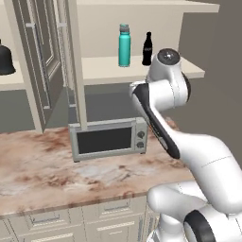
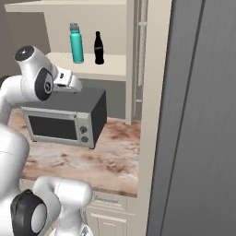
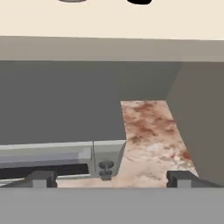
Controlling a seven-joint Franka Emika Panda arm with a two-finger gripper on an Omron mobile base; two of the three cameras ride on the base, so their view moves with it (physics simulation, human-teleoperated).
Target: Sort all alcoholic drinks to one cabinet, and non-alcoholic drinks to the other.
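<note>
1. The open cabinet shelf (image 1: 99,71) holds both soft drinks, so it serves as the non-alcoholic side.
2. The teal bottle (image 1: 124,45) stands upright just beside the cola bottle (image 1: 147,49).
3. The gripper (image 3: 111,179) hangs below the shelf, jaws wide and empty, apparently free for the next bottle.

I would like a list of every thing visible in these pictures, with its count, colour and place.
teal bottle: one, teal with grey cap, upright on the open cabinet shelf.
cola bottle: one, black, on the same shelf, right of the teal bottle.
squat black bottle: one, black, on the left cabinet's shelf, partly cut off.
toaster oven: one, silver-grey, on the counter.
counter: one, reddish-brown marble.
gripper: one, dark fingertips, open, holding nothing.
</note>
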